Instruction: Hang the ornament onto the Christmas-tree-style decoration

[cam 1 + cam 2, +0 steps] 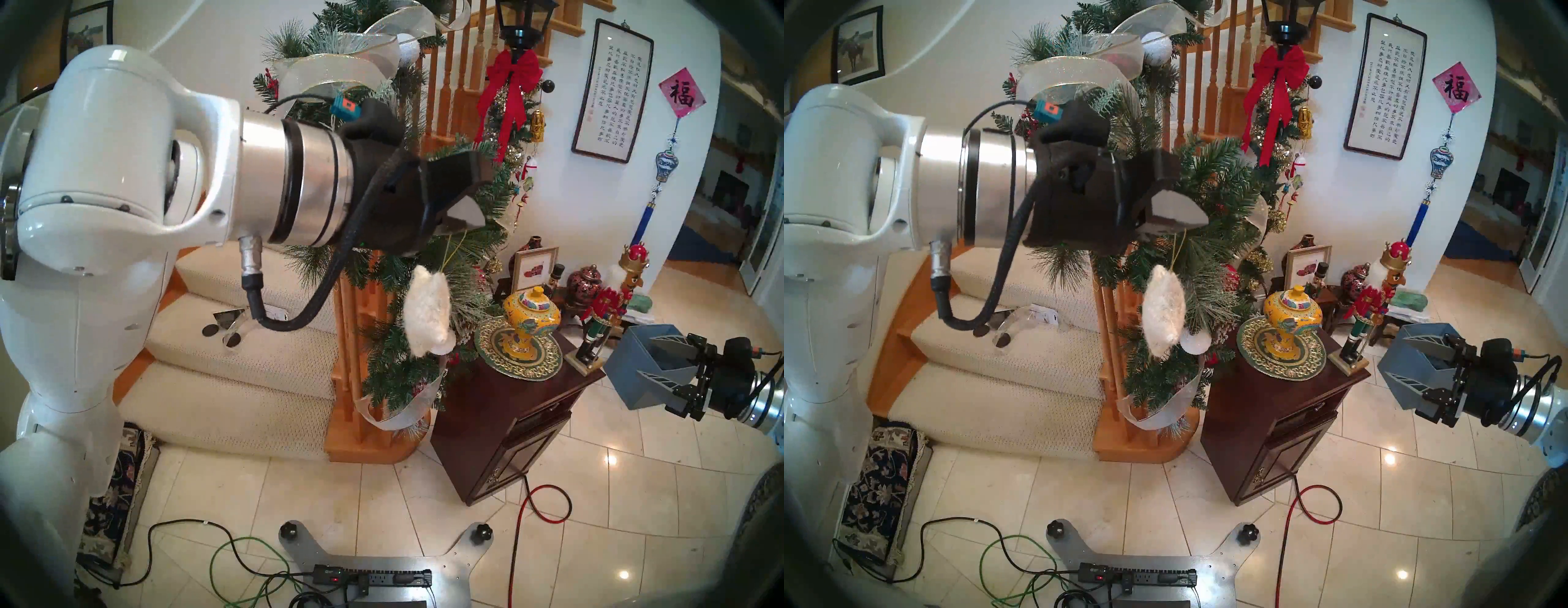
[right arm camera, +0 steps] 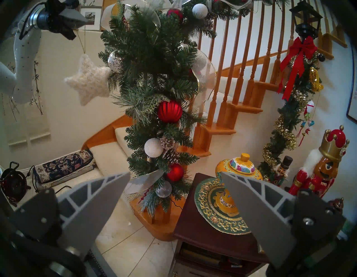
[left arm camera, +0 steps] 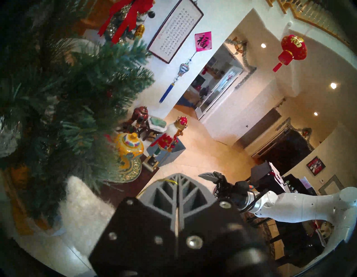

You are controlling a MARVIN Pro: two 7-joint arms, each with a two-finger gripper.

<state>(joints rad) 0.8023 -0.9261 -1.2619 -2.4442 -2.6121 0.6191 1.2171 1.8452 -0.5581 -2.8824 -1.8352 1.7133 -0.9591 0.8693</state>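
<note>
Head stereo left
- Left gripper (image 1: 466,216): centre of frame, fingers pressed together on the gold string loop (image 1: 456,248).
- Ornament (image 1: 426,316): white fuzzy star, seen edge-on, dangling just below the left gripper against the garland's needles.
- Garland (image 1: 394,365): green pine with silvery ribbon, running down the stair post through the frame's middle.
- Right gripper (image 1: 662,358): right edge, fingers spread wide, holding nothing.

Head stereo right
- Ornament (image 1: 1163,312): centre, hanging from the string under the left gripper (image 1: 1191,216).
- Yellow jar (image 1: 1291,316): on the dark wooden cabinet (image 1: 1272,429), right of the garland (image 1: 1212,187).

Left wrist
- Left gripper (image 3: 178,179): lower centre, grey fingers closed, gold string across their tips.
- Ornament (image 3: 83,201): lower left, beside the garland (image 3: 77,87).

Right wrist
- Right gripper (image 2: 174,175): fingers at the bottom corners, far apart, empty.
- Ornament (image 2: 89,80): upper left, star face-on, one point touching the garland (image 2: 150,58).
- Nutcracker (image 2: 318,166): right edge.
</note>
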